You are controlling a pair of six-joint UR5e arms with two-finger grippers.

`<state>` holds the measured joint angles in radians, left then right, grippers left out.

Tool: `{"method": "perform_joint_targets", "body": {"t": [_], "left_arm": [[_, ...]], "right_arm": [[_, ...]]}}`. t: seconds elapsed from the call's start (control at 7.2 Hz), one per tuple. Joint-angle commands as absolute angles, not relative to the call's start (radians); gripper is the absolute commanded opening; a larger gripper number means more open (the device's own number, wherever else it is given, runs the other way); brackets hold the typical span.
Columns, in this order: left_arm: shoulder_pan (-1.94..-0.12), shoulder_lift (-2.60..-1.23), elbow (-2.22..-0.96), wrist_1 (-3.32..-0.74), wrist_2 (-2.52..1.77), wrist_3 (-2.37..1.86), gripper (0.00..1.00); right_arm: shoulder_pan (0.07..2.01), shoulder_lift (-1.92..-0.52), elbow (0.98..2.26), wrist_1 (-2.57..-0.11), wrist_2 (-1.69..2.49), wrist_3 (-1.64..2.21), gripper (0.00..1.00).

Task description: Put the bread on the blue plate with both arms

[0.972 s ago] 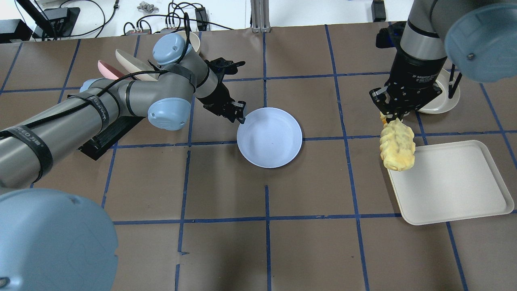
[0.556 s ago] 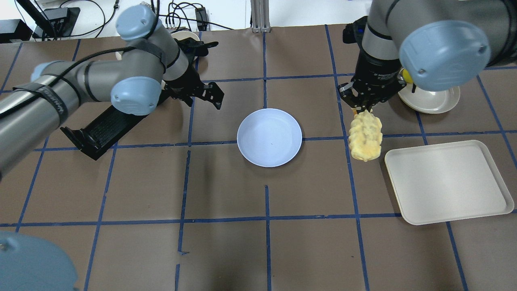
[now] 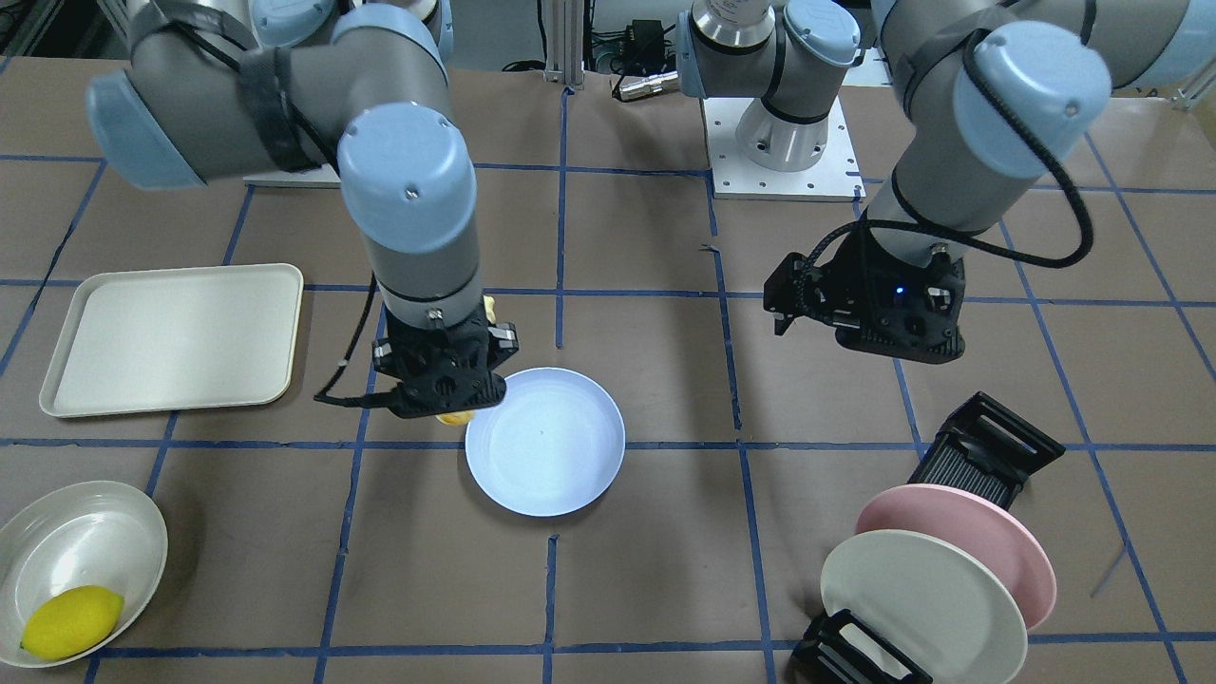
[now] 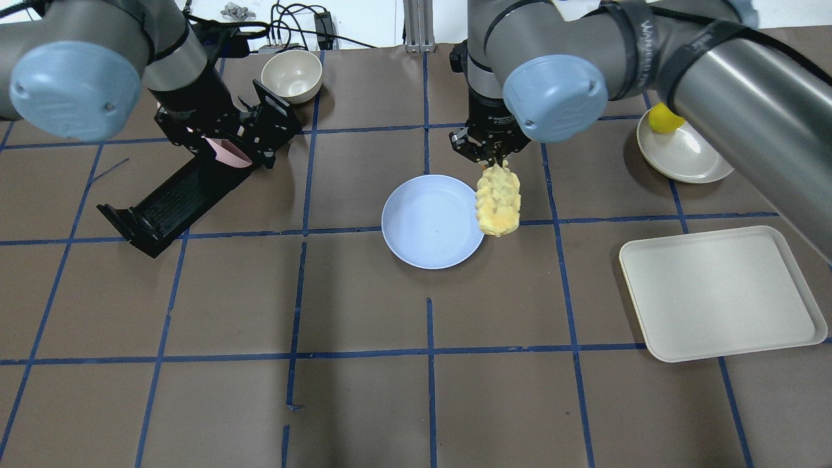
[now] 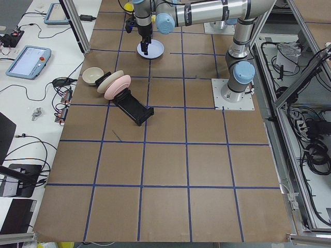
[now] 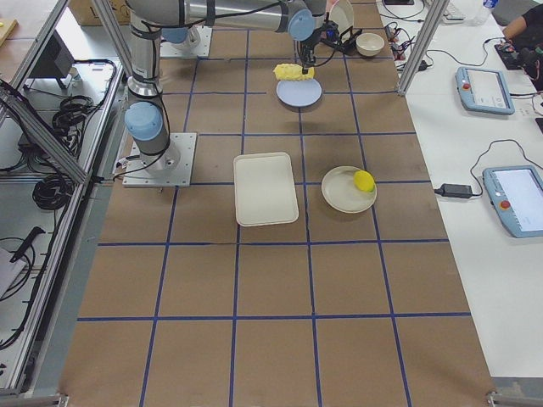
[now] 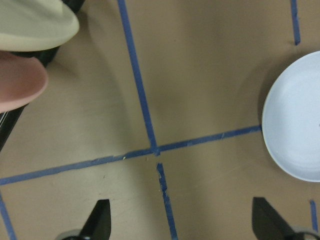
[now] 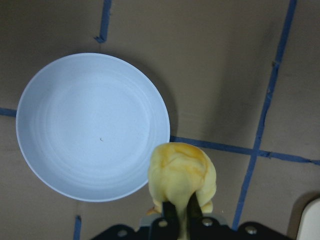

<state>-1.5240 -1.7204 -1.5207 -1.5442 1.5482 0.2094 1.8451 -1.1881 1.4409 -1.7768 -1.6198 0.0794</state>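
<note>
– Brown paper table (image 4: 364, 403) with a grid of blue tape. Where's the bread?

– The bread (image 4: 498, 201) hangs from the right gripper (image 4: 494, 159), which is clamped tight on one end of it. The rest of the loaf dangles free below.

– And the blue plate?

– The blue plate (image 4: 422, 227) lies flat near the middle of the table with nothing on it. From overhead the loaf overlaps the plate's rim on the robot's right. From the wrist camera most of it sits outside that rim. I can't tell whether it touches the plate.

– What about the other arm?

– The left gripper (image 7: 182, 221) is well apart from the plate, on the robot's left. Its fingers are spread wide with only table between them. It hangs high to one side of the black rack (image 4: 169, 201), where a pink plate (image 3: 978, 532) and a cream plate (image 3: 921, 608) stand on edge.

– Anything else?

– A cream tray (image 4: 715, 292) lies on the robot's right. Beyond it is a lemon (image 4: 663, 118) in a shallow dish (image 4: 689, 159). A small bowl (image 4: 291, 76) sits at the far edge, near the rack.
</note>
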Motion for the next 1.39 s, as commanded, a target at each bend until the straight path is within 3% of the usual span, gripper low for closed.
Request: {"method": "perform_joint_targets", "body": {"t": [0.0, 0.42, 0.56, 0.83, 1.25], "left_arm": [[-1.532, -1.691, -1.41, -1.695, 1.557, 0.207, 1.0], [-1.529, -1.664, -1.42, -1.698, 1.565, 0.207, 1.0], [-1.528, -1.657, -1.419, -1.7, 1.587, 0.207, 1.0], [-1.522, -1.654, -1.408, -1.724, 1.586, 0.143, 1.0], [-1.519, -1.641, -1.405, -1.723, 1.585, 0.138, 1.0]], "right_arm": [[1.923, -1.031, 1.326, -1.804, -1.618, 0.154, 0.23], [1.944, -0.91, 1.325, -1.937, -1.62, 0.172, 0.23], [1.944, -0.905, 1.331, -1.937, -1.621, 0.175, 0.32], [1.944, -0.904, 1.327, -1.947, -1.624, 0.186, 0.98], [1.925, -0.926, 1.313, -1.97, -1.64, 0.186, 1.0]]}}
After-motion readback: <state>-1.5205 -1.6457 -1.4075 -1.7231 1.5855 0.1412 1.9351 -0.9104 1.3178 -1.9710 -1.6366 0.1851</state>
